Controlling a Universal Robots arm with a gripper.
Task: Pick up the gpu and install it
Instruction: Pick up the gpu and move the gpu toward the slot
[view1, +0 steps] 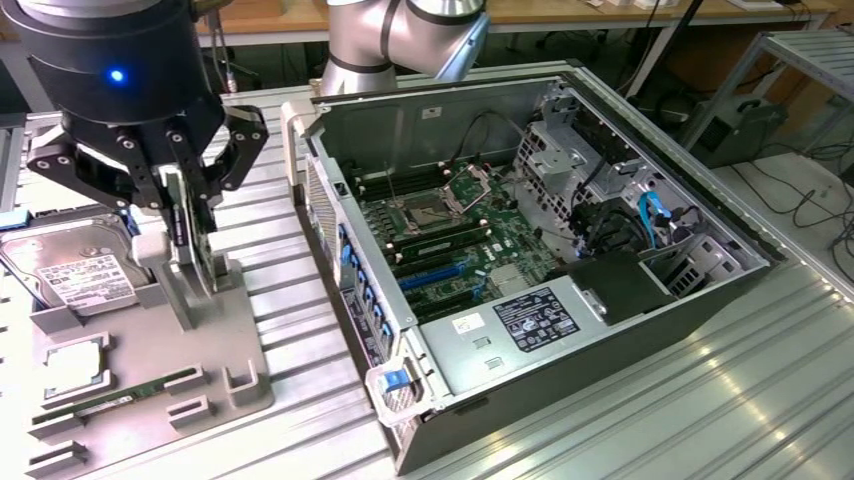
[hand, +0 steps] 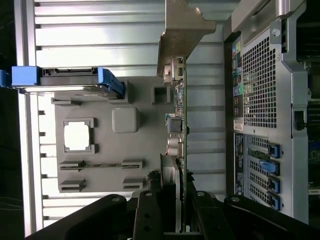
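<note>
Right up close, gripping the gpu (view1: 187, 255) by its top edge with the black gripper (view1: 187, 200). Squeezing it with the fingers (hand: 145, 215) pulled in close and just the thin card between them. Holding it upright, standing on its long edge. From the wrist view, seen edge-on, with the green board side toward the computer and a silver end bracket (hand: 182, 30) at one end.

Just under the card, a grey holder tray (view1: 240, 345). Cannot tell if seated in its slot there or lifted a little above it.

Beside the card on the same tray, toward the exterior view's left, a boxy silver hard drive (view1: 74, 265) with a white label. Also on the tray, a small square chip (view1: 74, 365) and a thin green memory stick (view1: 120, 397).

Under all of that, a ribbed metal table (view1: 747, 400).

Further off, toward the exterior view's right, an open computer case (view1: 534, 250) lying on its side, with the boards and wires inside showing.

Far at the back, the grey arm (view1: 387, 40).
</note>
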